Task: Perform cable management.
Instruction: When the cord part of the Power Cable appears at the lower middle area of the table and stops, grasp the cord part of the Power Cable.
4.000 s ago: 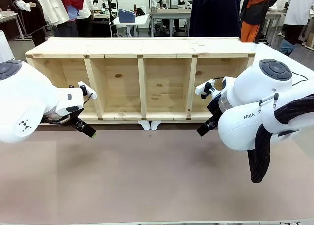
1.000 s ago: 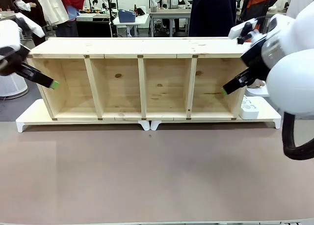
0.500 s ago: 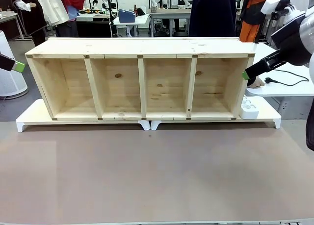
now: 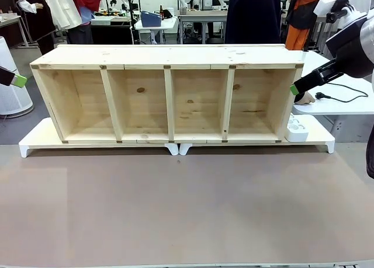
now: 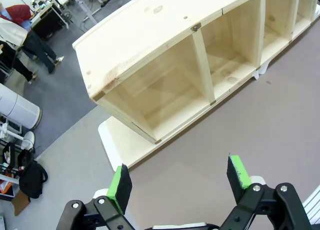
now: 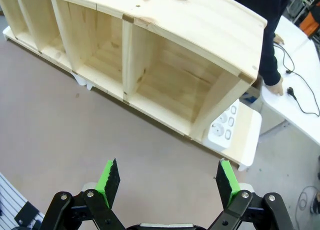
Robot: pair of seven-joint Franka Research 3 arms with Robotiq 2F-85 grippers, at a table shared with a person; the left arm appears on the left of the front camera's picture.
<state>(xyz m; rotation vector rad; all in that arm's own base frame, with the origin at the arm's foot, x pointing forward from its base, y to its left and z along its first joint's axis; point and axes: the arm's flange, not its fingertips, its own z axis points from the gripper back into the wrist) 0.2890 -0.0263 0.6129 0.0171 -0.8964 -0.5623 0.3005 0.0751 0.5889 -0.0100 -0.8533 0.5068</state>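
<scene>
Right pincer [image 6: 170, 182] is spread and empty, like the left pincer [image 5: 180, 182]; we should lower it squarely across the cable [image 4: 319, 95] far right.

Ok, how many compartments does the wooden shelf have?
4, in one row across the wooden shelf: the leftmost compartment, the left-middle compartment, the right-middle compartment, the rightmost compartment. None appears hidden.
</scene>
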